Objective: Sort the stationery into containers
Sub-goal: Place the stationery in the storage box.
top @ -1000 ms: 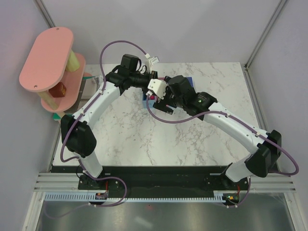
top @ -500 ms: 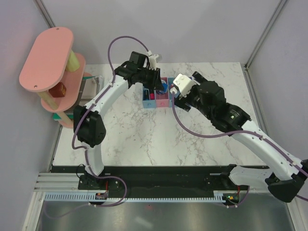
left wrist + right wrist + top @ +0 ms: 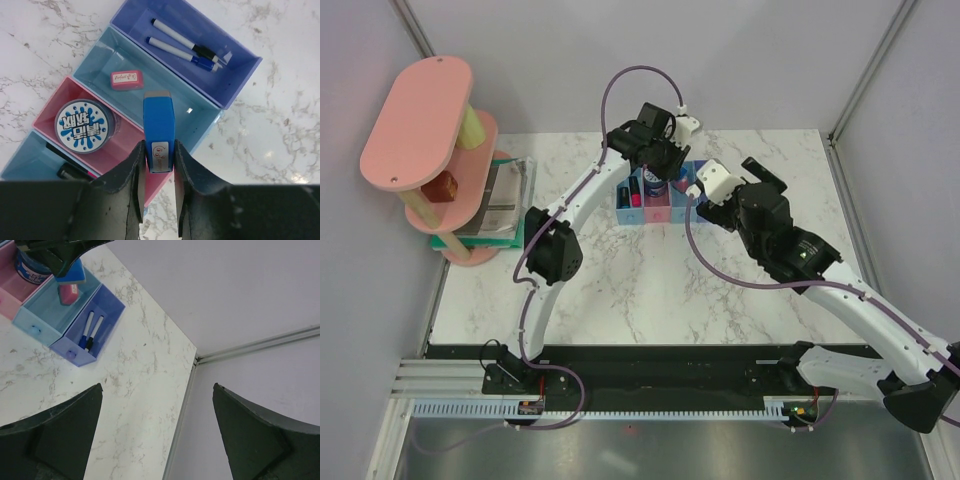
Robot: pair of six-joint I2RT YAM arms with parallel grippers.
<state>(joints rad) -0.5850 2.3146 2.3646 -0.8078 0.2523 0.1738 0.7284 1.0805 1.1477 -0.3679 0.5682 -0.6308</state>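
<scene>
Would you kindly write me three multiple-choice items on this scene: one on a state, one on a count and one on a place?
1. The left gripper is: A open; B shut on nothing; C shut on the blue wedge block.
2. Pens in the purple-blue bin: A one; B two; C four.
3. The pink eraser lies: A in the light blue bin beside the purple-blue one; B in the purple-blue bin; C in the left gripper.
Key: 1 C, its jaws pinch the block; 2 B, two lie side by side; 3 A, it rests on that bin's floor.
</scene>
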